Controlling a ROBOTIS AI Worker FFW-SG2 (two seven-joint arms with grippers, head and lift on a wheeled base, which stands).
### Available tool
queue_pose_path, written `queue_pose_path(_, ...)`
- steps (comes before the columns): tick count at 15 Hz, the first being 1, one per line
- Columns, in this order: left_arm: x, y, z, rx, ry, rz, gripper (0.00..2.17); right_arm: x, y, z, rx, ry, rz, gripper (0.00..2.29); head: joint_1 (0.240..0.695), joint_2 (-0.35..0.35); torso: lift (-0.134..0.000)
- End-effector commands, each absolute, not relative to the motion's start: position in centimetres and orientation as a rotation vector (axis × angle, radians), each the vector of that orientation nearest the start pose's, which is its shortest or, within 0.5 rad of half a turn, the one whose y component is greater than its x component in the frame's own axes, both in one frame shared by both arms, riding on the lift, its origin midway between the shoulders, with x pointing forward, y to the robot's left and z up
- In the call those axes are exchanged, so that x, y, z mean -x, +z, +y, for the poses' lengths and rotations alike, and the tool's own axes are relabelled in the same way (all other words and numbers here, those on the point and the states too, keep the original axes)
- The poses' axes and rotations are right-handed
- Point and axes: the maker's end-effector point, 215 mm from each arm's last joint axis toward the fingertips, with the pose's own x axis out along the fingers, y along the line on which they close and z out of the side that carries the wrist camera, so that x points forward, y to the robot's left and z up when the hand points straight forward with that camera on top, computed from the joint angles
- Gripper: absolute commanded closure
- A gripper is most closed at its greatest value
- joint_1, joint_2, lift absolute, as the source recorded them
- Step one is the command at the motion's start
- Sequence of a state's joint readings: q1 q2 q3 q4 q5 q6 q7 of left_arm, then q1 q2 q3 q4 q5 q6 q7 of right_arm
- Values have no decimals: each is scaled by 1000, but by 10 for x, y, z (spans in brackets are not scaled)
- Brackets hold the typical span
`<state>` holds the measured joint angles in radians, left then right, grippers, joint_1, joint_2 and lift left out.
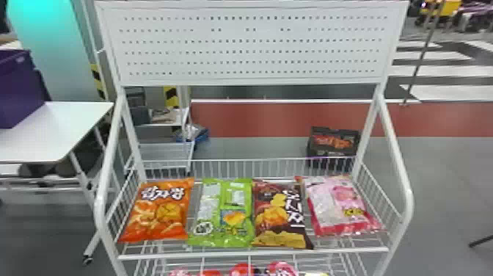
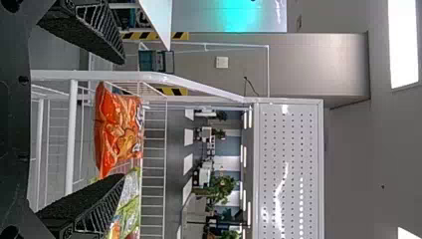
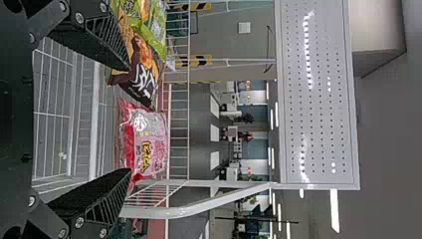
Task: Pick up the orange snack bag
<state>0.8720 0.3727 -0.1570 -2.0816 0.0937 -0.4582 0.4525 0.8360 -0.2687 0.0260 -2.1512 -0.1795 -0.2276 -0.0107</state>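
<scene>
The job looks to be at its approach step: the orange snack bag (image 1: 158, 211) lies ungripped at the left end of the white wire shelf (image 1: 253, 253), just beside the green snack bag (image 1: 216, 205). To the right of those come the brown snack bag (image 1: 278, 211) and the pink snack bag (image 1: 341, 205).

The left gripper (image 2: 124, 118) has its fingers spread and empty, with the orange bag ahead in the gap between them. The right gripper (image 3: 129, 119) is also spread and empty, facing the pink bag's end of the shelf.

The left arm seems the natural one to use. Its next move should be forward over the near rail and down, one finger passing between the bag and the left side rail, the other slipping in on the green bag's side without nudging it. Only then should the fingers close, gently, since a filled bag will likely give and crumple, and lift clear of the rail.
</scene>
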Motion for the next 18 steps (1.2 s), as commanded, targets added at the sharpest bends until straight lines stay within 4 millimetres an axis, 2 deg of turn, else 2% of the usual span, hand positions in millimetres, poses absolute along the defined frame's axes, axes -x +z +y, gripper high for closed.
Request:
queue_pose_path(1,-312,-335,255,-5,101,-53,73,-342,-345,-223,-9,160,44,174,499,0,0)
queue_pose_path(5,-312,-334,254,-7,97,-55,76,-342,-345,-223,-9,160,44,174,499,0,0)
queue_pose_path(7,-320,-337,250,-19,85,-44,76,-342,-345,-223,-9,160,44,174,499,0,0)
queue_pose_path(11,-361,-357,243,-57,85,7,83,-342,-347,-223,-9,160,47,174,499,0,0)
queue_pose_path(14,-390,-359,222,-70,55,21,87,-341,-349,-222,-8,160,52,174,499,0,0)
queue_pose_path(15,-402,-365,215,-75,48,43,87,-341,-350,-222,-8,160,53,174,499,0,0)
queue_pose_path(18,-446,-382,214,-93,61,97,90,-340,-352,-218,-7,166,56,174,499,0,0)
